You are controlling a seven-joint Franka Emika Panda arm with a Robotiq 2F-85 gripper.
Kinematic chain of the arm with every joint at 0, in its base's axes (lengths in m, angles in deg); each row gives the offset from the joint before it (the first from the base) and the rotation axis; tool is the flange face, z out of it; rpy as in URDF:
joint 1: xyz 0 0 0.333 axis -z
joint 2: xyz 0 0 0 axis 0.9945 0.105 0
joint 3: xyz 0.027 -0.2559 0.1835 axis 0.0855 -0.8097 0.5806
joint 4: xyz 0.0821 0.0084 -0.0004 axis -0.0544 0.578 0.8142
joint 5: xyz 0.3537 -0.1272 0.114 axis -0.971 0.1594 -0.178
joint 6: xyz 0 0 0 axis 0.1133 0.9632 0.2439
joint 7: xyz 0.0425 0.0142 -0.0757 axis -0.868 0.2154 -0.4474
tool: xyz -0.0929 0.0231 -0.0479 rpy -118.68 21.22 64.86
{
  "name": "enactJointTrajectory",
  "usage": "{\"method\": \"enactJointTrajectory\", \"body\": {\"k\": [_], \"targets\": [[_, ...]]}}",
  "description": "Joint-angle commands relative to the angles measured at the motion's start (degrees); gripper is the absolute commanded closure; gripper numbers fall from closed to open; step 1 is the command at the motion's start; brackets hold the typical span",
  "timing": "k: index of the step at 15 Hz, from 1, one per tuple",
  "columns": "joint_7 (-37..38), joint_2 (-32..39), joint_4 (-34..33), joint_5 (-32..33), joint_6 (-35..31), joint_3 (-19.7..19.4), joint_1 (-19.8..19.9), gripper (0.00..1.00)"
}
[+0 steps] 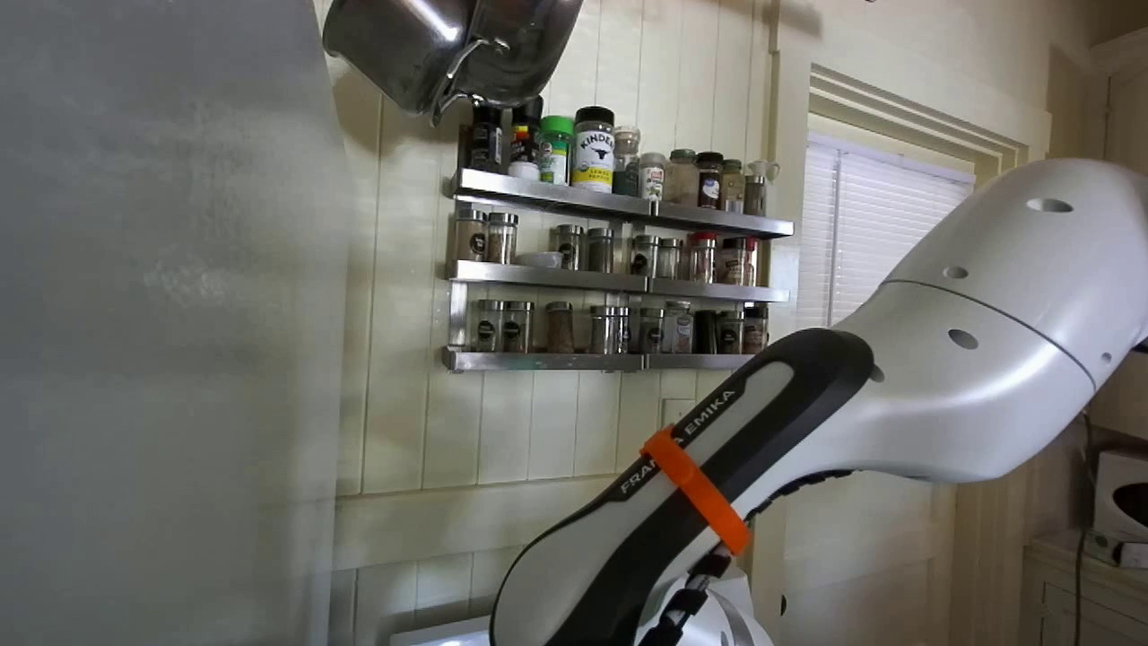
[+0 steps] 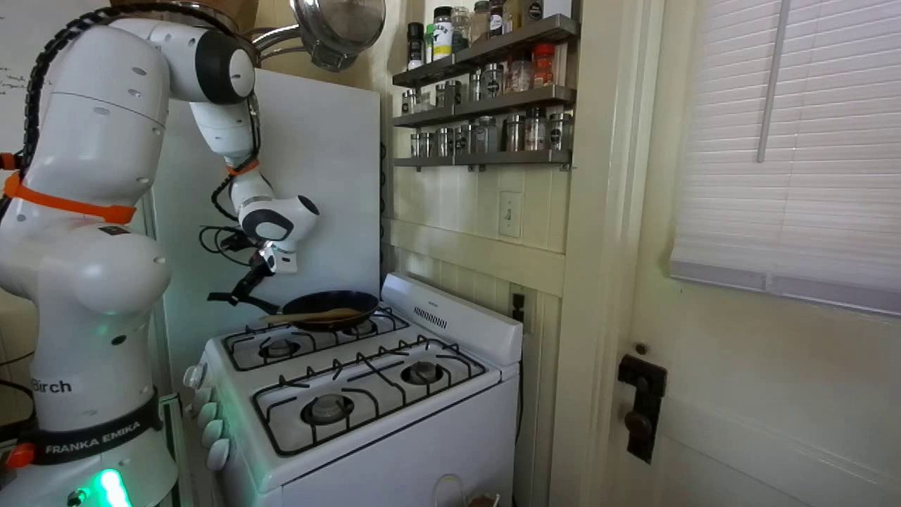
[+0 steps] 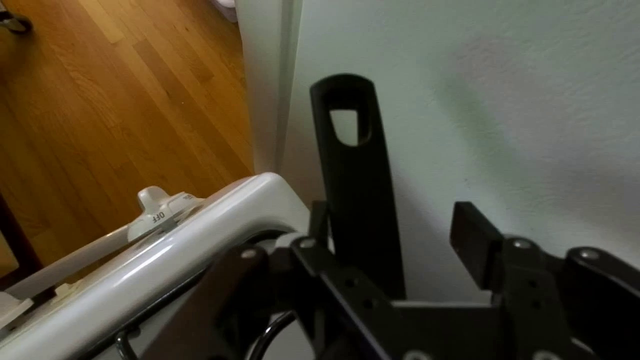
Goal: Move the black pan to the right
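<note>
Jaws stand well apart, the handle [image 3: 360,200] of the black pan [image 2: 334,301] ungripped between them, so moving too soon could jolt the wooden spoon [image 2: 317,316] off.

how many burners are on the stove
4 show in an exterior view: the near front burner, near back burner, far front burner and far back burner, the last partly hidden by the black pan.

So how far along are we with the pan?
Done: the tool has the pan handle seemingly between its jaws. In hand: the grip, not yet closed; a gap shows beside the handle. Remaining: closing, then shifting the black pan right; it sits on the far side of the stove in an exterior view.
</note>
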Motion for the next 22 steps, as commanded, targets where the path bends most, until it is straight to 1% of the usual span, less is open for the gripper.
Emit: {"method": "enactJointTrajectory", "body": {"k": [1,2,4,5,9,15,17,20,22], "targets": [[1.9,-2.8,2.4,-2.5,0.5,0.1,-0.9,0.65],[1.9,-3.1,2.6,-2.5,0.6,0.1,-1.0,0.74],[1.1,-4.0,3.0,-2.9,2.0,0.4,-0.8,0.88],[1.2,-4.6,3.1,-2.8,2.6,0.5,-0.8,0.91],[4.5,-8.3,5.2,-4.3,4.4,1.1,-1.0,0.92],[5.8,-16.1,10.8,-7.5,3.2,2.1,-1.0,0.92],[6.0,-18.3,12.8,-7.6,4.2,1.9,-0.6,0.92],[7.4,-20.3,14.9,-5.9,9.5,1.0,0.6,0.92],[8.1,-20.5,15.5,-4.5,15.1,-0.3,1.9,0.92]]}}
